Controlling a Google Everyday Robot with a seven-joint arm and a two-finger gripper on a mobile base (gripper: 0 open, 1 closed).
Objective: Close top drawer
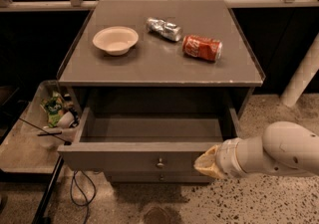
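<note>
The top drawer [124, 157] of the grey cabinet stands pulled far out and its box is empty. Its flat front panel carries a small round metal knob [160, 162] at the centre. My gripper [205, 163] comes in from the right on a white arm. Its cream tip lies against the right part of the drawer's front panel, to the right of the knob.
On the cabinet top [159, 63] lie a white bowl [115, 40], a crushed silver can [164, 29] and a red soda can [202, 48] on its side. A bin with rubbish [56, 113] stands at the left. A white post [301, 78] stands at the right. A lower drawer knob [160, 178] shows beneath.
</note>
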